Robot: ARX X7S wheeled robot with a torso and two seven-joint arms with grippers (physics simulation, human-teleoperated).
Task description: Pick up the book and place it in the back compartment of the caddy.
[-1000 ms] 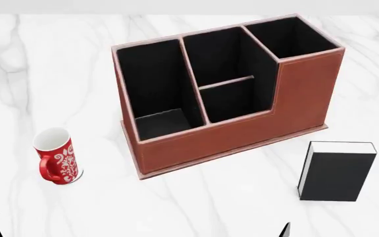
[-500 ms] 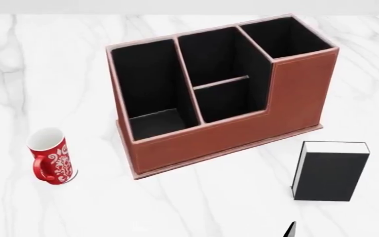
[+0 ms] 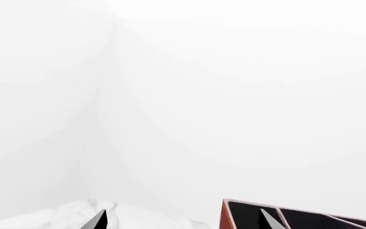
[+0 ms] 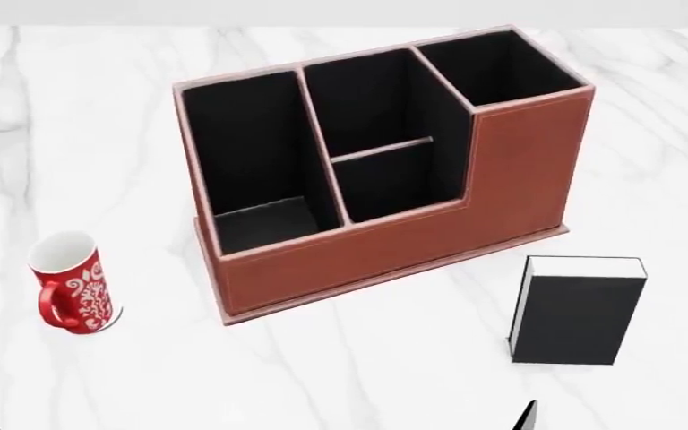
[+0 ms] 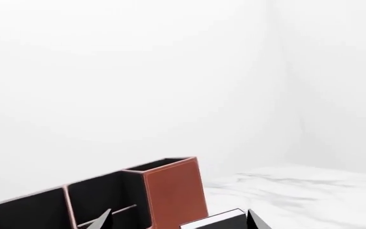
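A white marble counter [image 4: 356, 367] with grey veining fills the head view, with plain white walls behind it in both wrist views.

Little of the robot shows. In the head view only one dark fingertip pokes in at the bottom left corner and another at the bottom edge right of centre. The left wrist view shows the left gripper [image 3: 181, 220] as two dark tips, set apart, at the bottom of the frame. The right wrist view shows the right gripper [image 5: 178, 219] the same way, its fingers spread and holding nothing. Arms and gripper bodies are cut off everywhere.

The caddy [image 4: 404, 246] stands in the upper middle of the head view, turned so its long side runs from lower left to upper right, with the tall square pocket at the upper right. The back compartment [image 4: 368, 103] lies behind the thin pale divider in the middle section; its floor is lost in black lining. The left wrist view catches only a top corner of the caddy; the right one shows much more of it.

The book [image 4: 580, 315] stands upright on the counter at the lower right of the head view, just beside the caddy's right end but apart from it. Its long axis runs roughly top to bottom of the frame, with white page edges showing along its upper and left sides.

A red-and-white mug [image 4: 72, 283] stands at the lower left, well apart from the caddy.
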